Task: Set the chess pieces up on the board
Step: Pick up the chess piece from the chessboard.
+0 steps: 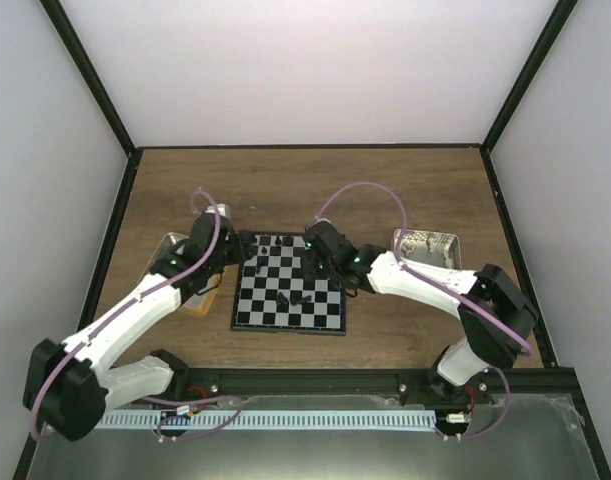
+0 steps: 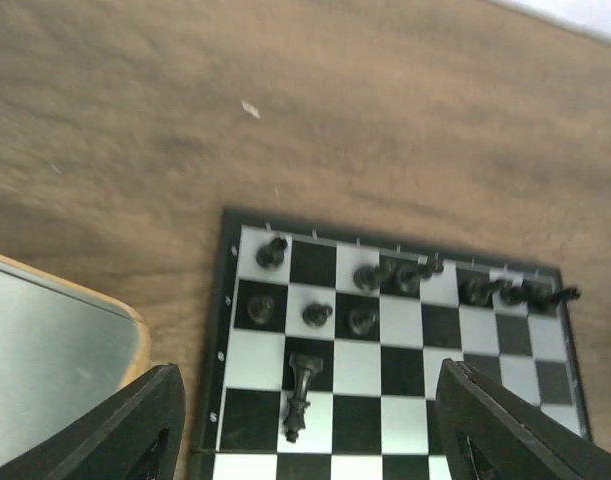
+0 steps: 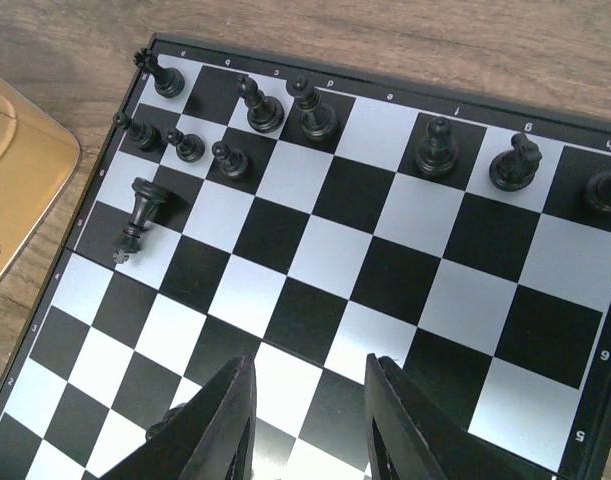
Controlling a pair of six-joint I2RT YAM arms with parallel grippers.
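Note:
The board (image 1: 290,295) lies mid-table, with small black chess pieces (image 1: 272,241) standing along its far rows. In the left wrist view several pieces (image 2: 363,320) stand in two rows and one taller piece (image 2: 300,395) lies on its side. My left gripper (image 2: 310,440) is open and empty, its jaws wide apart above the board's left side (image 2: 405,370). My right gripper (image 3: 310,365) is open and empty above bare squares of the board (image 3: 385,260). The same fallen piece (image 3: 140,220) lies at the left in the right wrist view, beside standing pieces (image 3: 305,110).
A yellow-rimmed tray (image 2: 45,340) sits left of the board and also shows in the right wrist view (image 3: 15,180). A metallic tray (image 1: 430,248) stands to the right. More pieces (image 1: 295,298) lie on the near half of the board. One piece (image 3: 165,420) is half hidden behind my right gripper's left finger.

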